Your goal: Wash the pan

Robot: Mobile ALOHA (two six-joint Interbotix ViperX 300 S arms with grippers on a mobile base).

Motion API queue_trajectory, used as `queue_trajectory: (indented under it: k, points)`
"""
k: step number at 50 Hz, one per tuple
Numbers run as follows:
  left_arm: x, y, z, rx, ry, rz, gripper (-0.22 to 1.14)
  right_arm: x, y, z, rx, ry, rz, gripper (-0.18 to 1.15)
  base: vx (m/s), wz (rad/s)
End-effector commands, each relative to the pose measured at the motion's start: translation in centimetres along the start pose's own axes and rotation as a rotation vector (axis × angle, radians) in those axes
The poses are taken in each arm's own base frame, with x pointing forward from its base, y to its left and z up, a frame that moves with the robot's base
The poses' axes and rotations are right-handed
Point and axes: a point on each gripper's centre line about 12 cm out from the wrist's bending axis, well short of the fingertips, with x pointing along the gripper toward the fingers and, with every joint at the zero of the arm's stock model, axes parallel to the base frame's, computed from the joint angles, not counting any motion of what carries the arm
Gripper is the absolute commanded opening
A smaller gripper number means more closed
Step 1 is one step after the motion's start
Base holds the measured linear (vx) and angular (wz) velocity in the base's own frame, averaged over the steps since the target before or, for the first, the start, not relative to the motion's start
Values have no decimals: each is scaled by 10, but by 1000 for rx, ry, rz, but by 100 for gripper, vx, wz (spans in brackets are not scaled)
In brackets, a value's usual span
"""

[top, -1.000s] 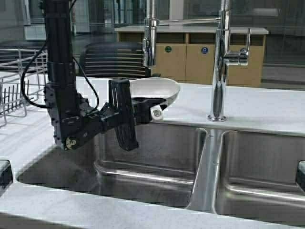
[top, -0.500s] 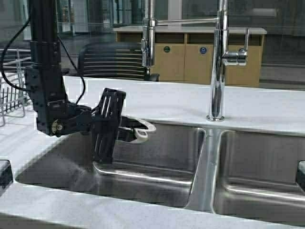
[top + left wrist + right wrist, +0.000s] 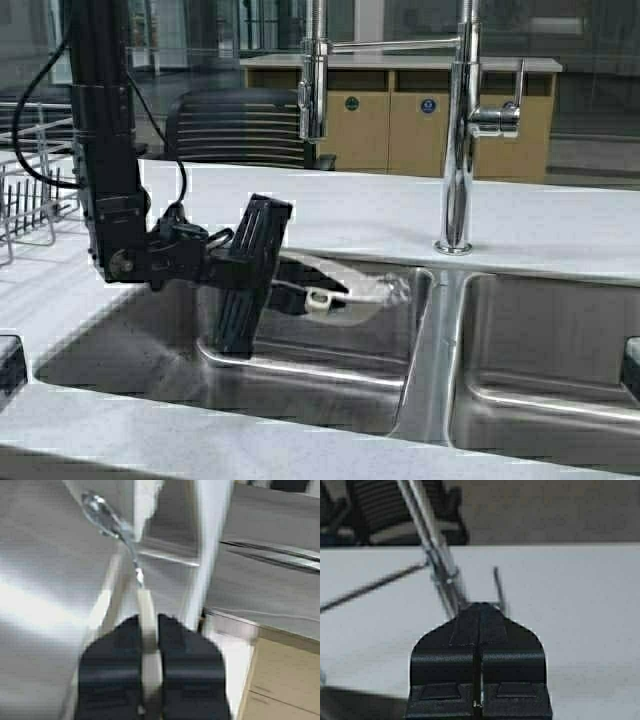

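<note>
The cream pan (image 3: 366, 291) hangs blurred inside the left sink basin (image 3: 150, 340), near its back wall and under the pull-down faucet (image 3: 313, 80). My left gripper (image 3: 296, 286) is shut on its short whitish handle (image 3: 318, 300). In the left wrist view the handle (image 3: 150, 655) sits pinched between the two dark fingers of the left gripper (image 3: 148, 622); the pan body beyond is only a pale blur. My right gripper (image 3: 479, 609) is shut and empty and faces the white counter; it is out of the high view.
The faucet's tall post (image 3: 460, 130) stands behind the steel divider (image 3: 432, 340) between the two basins. The right basin (image 3: 560, 370) is at the right. A wire dish rack (image 3: 25, 190) sits on the counter at the far left.
My left arm has brought the pan down from above the counter's back edge into the left basin, dipping left first and then swinging right. The right arm has moved too.
</note>
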Motion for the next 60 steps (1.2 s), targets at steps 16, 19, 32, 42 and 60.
queue_trajectory:
  k: [16, 19, 32, 42, 60]
  points:
    - [-11, -46, 54, 672, -28, 796, 3, -20, -2, -13, -25, -15, 9, 5, 0, 0]
    - [-19, -65, 64, 835, -48, 933, 3, -18, -2, -15, -22, -9, 7, 5, 0, 0]
    - [-45, -134, 68, 1338, 22, 1161, 3, -16, -3, -17, -21, -6, 7, 5, 0, 0]
    - [-61, -155, 60, 1360, 42, 1122, 3, -16, -3, -17, -22, -8, 7, 5, 0, 0]
    - [-48, -116, 55, 1347, 153, 1133, 3, -14, -3, -19, -25, 6, 4, 5, 0, 0]
